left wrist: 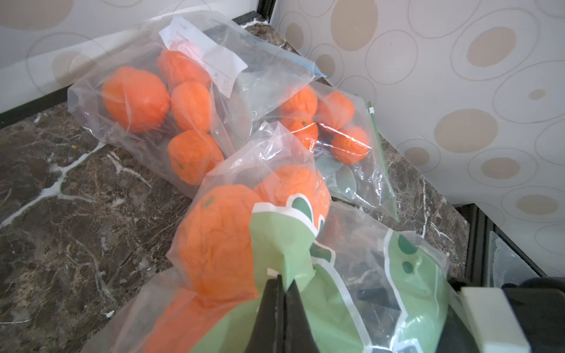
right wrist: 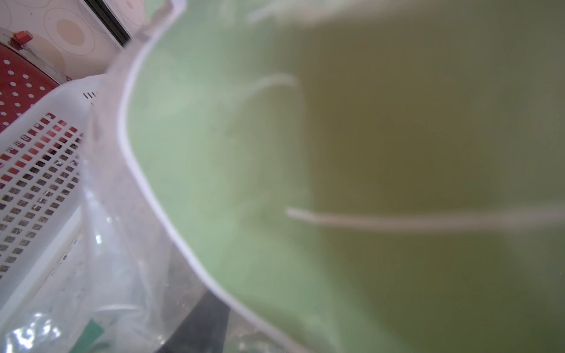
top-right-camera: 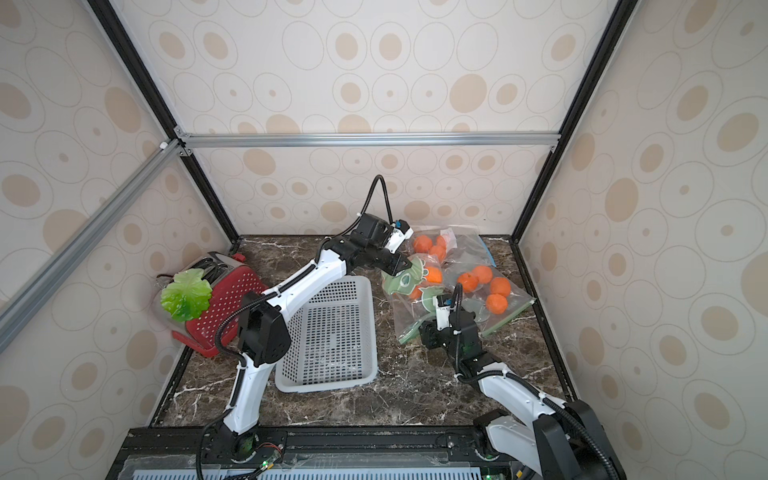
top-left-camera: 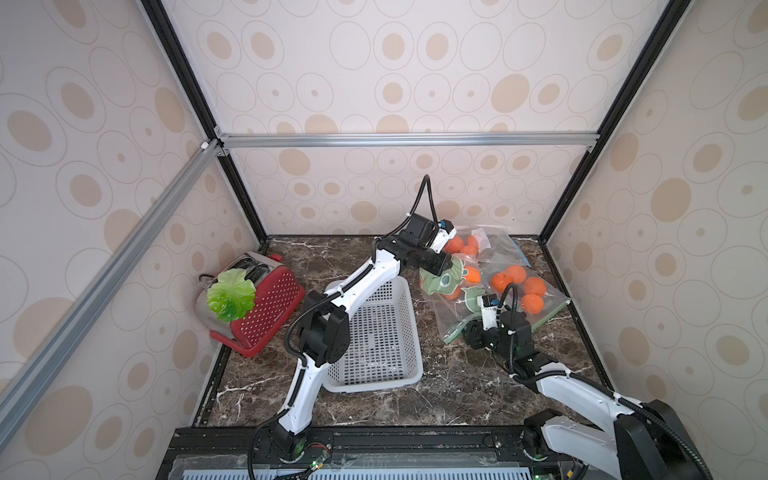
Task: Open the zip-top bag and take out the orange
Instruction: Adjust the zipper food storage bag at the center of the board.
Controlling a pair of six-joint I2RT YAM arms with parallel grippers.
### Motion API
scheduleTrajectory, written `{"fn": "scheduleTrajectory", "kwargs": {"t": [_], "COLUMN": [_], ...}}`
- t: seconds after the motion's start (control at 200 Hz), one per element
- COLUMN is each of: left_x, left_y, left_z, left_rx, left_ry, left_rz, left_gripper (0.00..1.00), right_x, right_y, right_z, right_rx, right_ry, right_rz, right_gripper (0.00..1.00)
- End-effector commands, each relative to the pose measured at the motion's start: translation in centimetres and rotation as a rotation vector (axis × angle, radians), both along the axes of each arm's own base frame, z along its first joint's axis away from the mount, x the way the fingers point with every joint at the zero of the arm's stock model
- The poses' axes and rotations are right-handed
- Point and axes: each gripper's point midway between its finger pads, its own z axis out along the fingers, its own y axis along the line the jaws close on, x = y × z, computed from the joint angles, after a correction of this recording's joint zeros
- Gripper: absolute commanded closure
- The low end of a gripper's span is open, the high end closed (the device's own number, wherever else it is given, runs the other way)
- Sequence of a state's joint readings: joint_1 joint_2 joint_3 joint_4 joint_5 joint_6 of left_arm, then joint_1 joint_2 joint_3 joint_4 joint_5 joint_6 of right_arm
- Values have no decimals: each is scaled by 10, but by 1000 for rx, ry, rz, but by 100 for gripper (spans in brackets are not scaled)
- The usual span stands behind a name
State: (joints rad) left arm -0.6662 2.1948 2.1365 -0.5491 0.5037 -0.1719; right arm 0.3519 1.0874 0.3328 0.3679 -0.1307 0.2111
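At 9 o'clock on the counter (top-left-camera: 415,407) a red toaster (top-left-camera: 270,303) lay tilted against the side wall, with a green lettuce leaf (top-left-camera: 230,295) resting on its upper end. Just beside it, near the middle, stood a white perforated basket (top-left-camera: 374,384) with nothing showing inside. The left arm reached over the basket's 9 o'clock side toward 1 o'clock.

There, the left fingers (left wrist: 298,318) were clenched on a pinch of plastic from the green-printed zip-top bag (left wrist: 275,241), which lay just past the basket's 1 o'clock corner. The wrist view showed the 2 black tips pressed together with the green film bunched between them. Inside this bag, 1 orange (left wrist: 220,244) sat right against the gripped fold and a second orange (left wrist: 290,183) lay just behind it; both were still enclosed.

At about 3 o'clock the right fingers (top-left-camera: 473,336) were at the near end of the same bag. Blurred green plastic filled that wrist view, so I cannot tell whether they were released or gripping.

Toward 1 o'clock, at the back wall, a clear bag with a white label (top-left-camera: 486,239) held 4 oranges. At 2 o'clock, near the right wall, a clear bag with a green zip edge (top-left-camera: 515,299) held 4 more.
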Motion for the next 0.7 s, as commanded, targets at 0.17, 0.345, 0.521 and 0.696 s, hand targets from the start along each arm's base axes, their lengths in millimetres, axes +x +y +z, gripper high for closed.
{"fn": "scheduleTrajectory", "kwargs": {"t": [0.17, 0.345, 0.521, 0.696], "left_x": [-26, -26, -27, -47], "left_y": [-14, -7, 3, 2], "left_z": [24, 39, 58, 77], "left_rx": [-59, -66, -115, -193], "left_ry": [-45, -116, -183, -244], "left_rz": [-73, -20, 38, -14], "left_gripper": [100, 100, 100, 100], "right_x": [6, 6, -3, -7], "right_y": [-13, -38, -33, -27], "right_z": [0, -6, -9, -3], "right_rx": [-23, -33, -45, -36], "right_ry": [-97, -13, 2, -75], "right_rz": [-63, -228, -171, -120], "right_gripper": [38, 34, 33, 32]}}
